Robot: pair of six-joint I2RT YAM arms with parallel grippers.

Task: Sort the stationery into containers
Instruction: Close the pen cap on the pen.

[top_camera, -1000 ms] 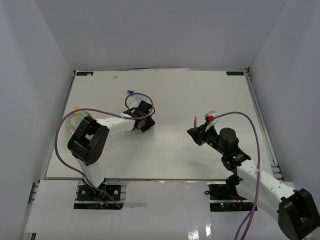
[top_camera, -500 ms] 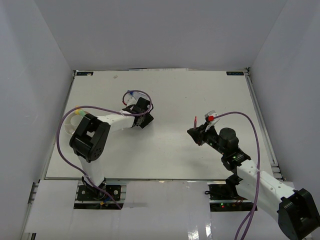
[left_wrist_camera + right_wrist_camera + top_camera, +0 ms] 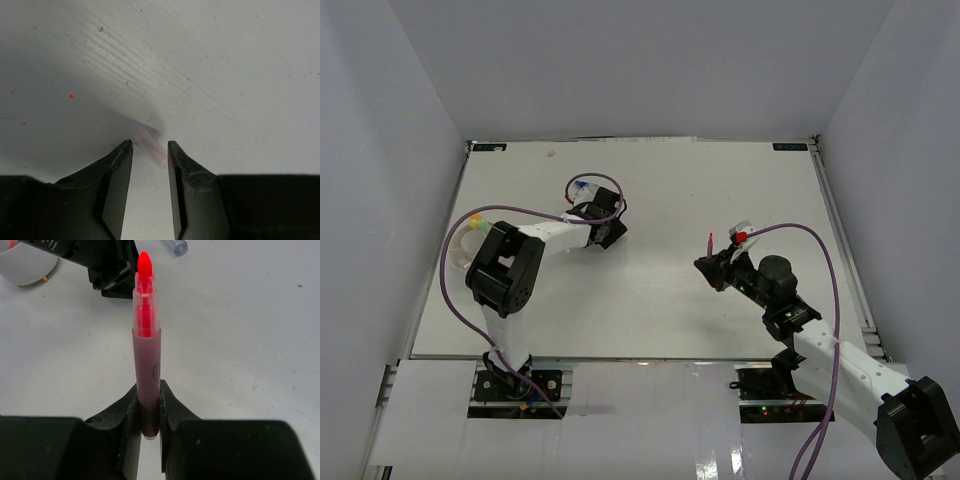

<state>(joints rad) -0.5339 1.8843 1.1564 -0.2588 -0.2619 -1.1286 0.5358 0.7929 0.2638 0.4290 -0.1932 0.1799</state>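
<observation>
The dish (image 3: 25,265) sits at the table's (image 3: 650,180) left edge, a pen (image 3: 582,185) lies behind the left gripper (image 3: 150,150), and a marker (image 3: 146,355) stands upright in the right gripper (image 3: 148,392).

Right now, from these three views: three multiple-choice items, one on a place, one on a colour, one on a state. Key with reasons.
1. Where on the table does the white dish sit?
A. left side, beside the left arm
B. far right corner
C. centre, between the arms

2. What colour is the marker in the right wrist view?
A. blue
B. green
C. red

3. How do the right fingers stand?
A. wide open, empty
B. closed on the marker
C. open above a marker lying flat

Key:
1 A, the top view shows it at the table's left side, partly hidden by the left arm.
2 C, body and tip are red.
3 B, both fingers press the marker's barrel.
</observation>
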